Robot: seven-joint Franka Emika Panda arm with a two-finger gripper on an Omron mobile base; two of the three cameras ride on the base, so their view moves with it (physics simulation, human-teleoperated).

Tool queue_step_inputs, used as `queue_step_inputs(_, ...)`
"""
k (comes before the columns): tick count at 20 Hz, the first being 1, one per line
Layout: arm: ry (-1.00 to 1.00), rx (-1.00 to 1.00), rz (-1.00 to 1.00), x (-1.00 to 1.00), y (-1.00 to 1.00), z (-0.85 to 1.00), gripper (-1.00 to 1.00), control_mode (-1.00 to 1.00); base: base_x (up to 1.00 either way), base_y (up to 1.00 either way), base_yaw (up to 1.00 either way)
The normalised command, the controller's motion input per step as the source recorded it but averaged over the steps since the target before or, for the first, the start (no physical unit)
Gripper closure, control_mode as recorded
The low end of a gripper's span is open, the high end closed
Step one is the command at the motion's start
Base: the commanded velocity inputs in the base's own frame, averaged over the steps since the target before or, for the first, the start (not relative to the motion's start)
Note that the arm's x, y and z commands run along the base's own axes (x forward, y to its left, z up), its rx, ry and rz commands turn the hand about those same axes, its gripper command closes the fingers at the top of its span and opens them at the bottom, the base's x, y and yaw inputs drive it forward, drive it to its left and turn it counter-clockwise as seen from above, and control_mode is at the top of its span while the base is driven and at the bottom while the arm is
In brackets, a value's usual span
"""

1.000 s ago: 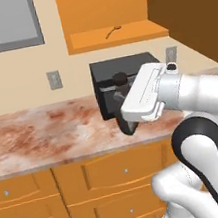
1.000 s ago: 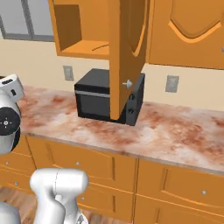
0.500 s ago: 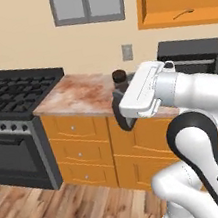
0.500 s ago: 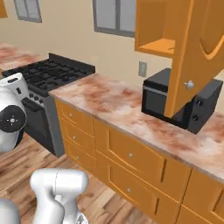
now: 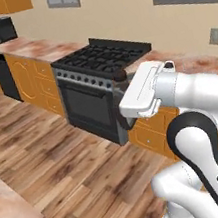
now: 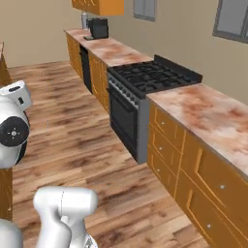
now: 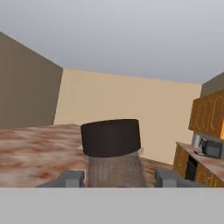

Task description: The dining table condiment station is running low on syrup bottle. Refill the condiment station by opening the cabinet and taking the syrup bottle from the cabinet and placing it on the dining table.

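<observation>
My gripper [image 5: 122, 104] is shut on the syrup bottle [image 5: 120, 75], a dark bottle whose black cap sticks up above the white hand. In the hand view the bottle's cap [image 7: 110, 137] and brownish neck stand upright between my two grey fingertips [image 7: 72, 178]. Beyond the bottle there lies the dining table [image 7: 30, 151], a reddish-brown and white marbled top. A corner of the same marbled top shows at the lower left of the left base view [image 5: 12, 209]. The cabinet is out of view.
A black stove [image 5: 100, 64] stands in the run of orange drawer-fronted counters [image 6: 208, 114] along the wall. A dark coffee machine [image 5: 1, 29] sits on the far counter. Open wooden floor [image 5: 52, 151] lies between the counters and the table.
The whole picture has swung left: the base has turned from the microwave and open cabinet, past the counter, to the stove and floor. The bottle stays in the gripper.
</observation>
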Motion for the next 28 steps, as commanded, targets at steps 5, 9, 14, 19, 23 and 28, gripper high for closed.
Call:
queue_step_inputs(5,0.00,0.00,0.00,0.00,0.00,0.00,1.00,1.00,-0.87,0.24,0.66)
queue_step_inputs(9,0.00,0.00,0.00,0.00,0.00,0.00,1.00,1.00,-0.92,0.15,0.63)
queue_step_inputs(14,0.00,0.00,0.00,0.00,0.00,0.00,1.00,1.00,-0.64,0.72,0.47)
queue_step_inputs(19,0.00,0.00,0.00,0.00,0.00,0.00,1.00,1.00,-0.07,1.00,0.20)
queue_step_inputs(23,0.00,0.00,0.00,0.00,0.00,0.00,1.00,1.00,0.25,1.00,0.05)
queue_step_inputs(28,0.00,0.00,0.00,0.00,0.00,0.00,1.00,1.00,0.40,1.00,0.00)
